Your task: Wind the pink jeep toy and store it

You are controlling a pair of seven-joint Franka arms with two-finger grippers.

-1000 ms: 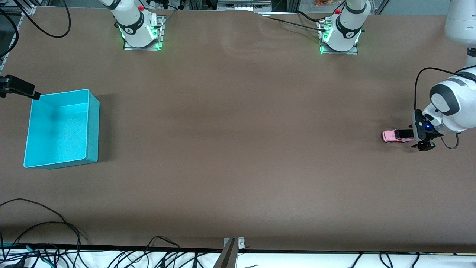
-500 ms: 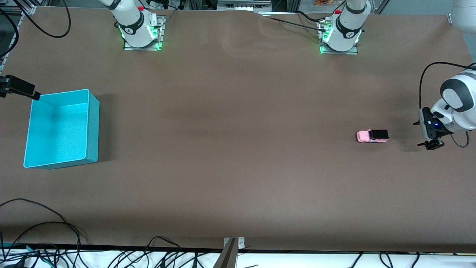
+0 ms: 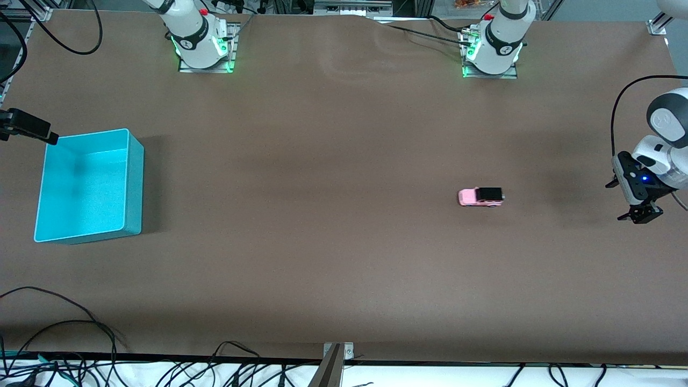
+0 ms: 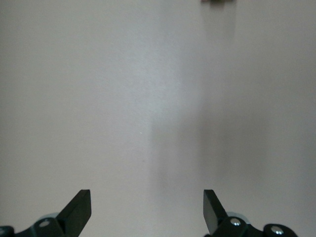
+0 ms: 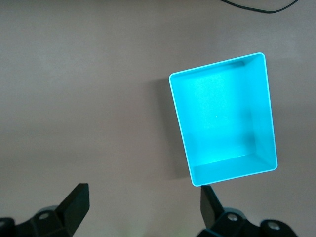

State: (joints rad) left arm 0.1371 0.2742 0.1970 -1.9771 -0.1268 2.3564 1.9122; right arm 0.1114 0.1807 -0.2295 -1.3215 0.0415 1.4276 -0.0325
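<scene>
Brown table, cables along the edge nearest the front cam. Pink jeep toy upright on its wheels on bare tabletop, toward the left arm's end, free of both arms. Turquoise bin well apart at the right arm's end, nothing in it.

Left gripper at the left arm's end of the table, fingers spread wide w/ only bare surface between them, jeep at a clear gap from it. Right gripper up high w/ the bin below, fingers apart, nothing held; arm waiting.

Progress, judged: winding prob. done, since jeep sits released, nose toward the bin. Storing not done. Left to do: catch or pick up the jeep, carry to bin, drop in. Likely a job for the right arm.
</scene>
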